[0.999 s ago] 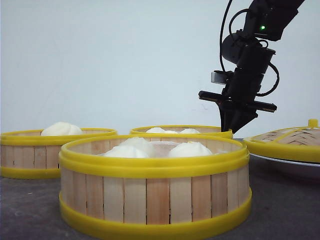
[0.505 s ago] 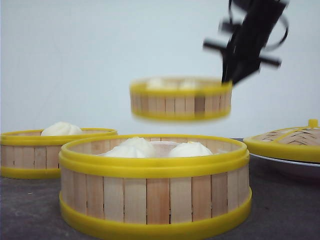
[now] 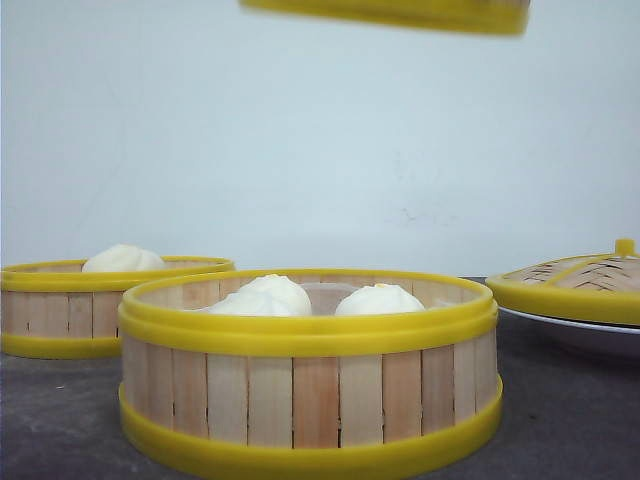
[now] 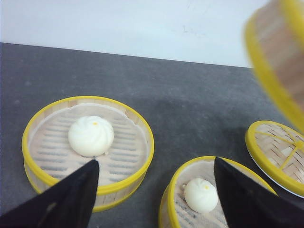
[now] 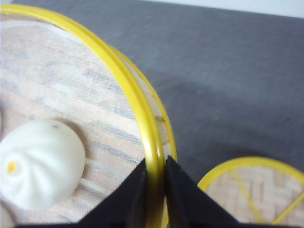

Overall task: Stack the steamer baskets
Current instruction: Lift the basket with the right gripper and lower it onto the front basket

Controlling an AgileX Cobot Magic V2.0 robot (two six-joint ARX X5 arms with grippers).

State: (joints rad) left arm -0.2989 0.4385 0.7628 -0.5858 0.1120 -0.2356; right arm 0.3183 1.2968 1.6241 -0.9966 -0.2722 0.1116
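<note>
Grey table [image 4: 190, 104] | right pincer [image 5: 154, 183] pinches raised steamer basket [image 5: 71, 118] rim | left pincer [image 4: 154, 190] spread wide, seemingly empty

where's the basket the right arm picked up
The lifted basket is in the air at the front view's top edge, above the near basket, its rim pinched in the right pincer.
</note>
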